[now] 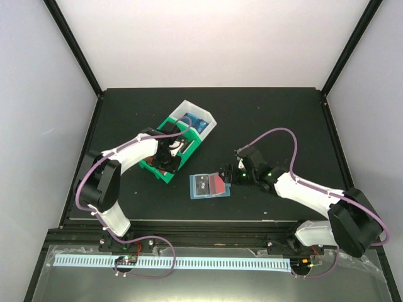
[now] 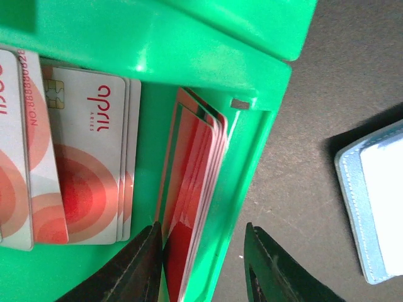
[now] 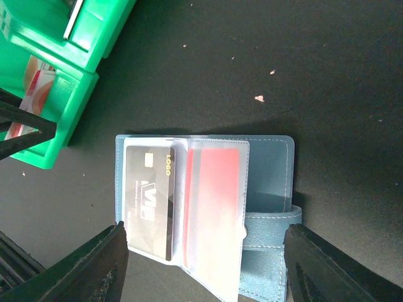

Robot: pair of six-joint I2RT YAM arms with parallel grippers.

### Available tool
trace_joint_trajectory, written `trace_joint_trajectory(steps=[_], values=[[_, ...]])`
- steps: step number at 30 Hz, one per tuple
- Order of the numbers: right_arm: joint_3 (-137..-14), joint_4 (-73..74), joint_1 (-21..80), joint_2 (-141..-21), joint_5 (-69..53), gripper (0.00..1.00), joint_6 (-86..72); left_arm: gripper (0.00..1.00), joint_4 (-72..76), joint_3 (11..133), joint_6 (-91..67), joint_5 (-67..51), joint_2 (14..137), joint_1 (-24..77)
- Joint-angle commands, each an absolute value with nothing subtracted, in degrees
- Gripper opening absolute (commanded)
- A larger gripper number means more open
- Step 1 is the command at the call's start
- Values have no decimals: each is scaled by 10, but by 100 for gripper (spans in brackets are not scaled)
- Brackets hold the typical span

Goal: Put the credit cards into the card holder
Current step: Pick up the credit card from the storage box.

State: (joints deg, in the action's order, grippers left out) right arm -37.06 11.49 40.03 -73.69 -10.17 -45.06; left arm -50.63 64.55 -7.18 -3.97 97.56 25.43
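The teal card holder [image 3: 271, 170] lies open on the black table, also seen in the top view [image 1: 201, 187]. A black card [image 3: 148, 198] sits in its left clear pocket and a red card [image 3: 217, 207] in the right one. Its snap tab [image 3: 271, 226] points right. My right gripper [image 3: 204, 264] is open wide, its fingers either side of the holder's near edge and not touching it. My left gripper [image 2: 204, 264] is open in the green bin [image 2: 252, 170]. One finger is against a stack of red cards [image 2: 192, 189] standing on edge; the other is inside the bin wall.
More red-and-white cards [image 2: 82, 163] lie flat in the green bin [image 1: 165, 126]. A white bin [image 1: 211, 121] with blue cards stands behind it. The card holder's edge [image 2: 374, 207] lies close to the right of the green bin. Dark frame posts rise at the table's back corners.
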Motion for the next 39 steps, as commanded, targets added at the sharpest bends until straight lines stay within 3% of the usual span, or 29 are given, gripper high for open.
trace_joint_trajectory(steps=[1, 21, 39], values=[[-381, 98, 398, -746, -110, 69, -453, 37, -519, 654, -60, -60, 950, 248], [-383, 94, 397, -766, -115, 69, -453, 28, -526, 635, -57, -69, 925, 241], [-391, 97, 398, -778, -117, 68, -453, 13, -532, 627, -60, -75, 902, 234]])
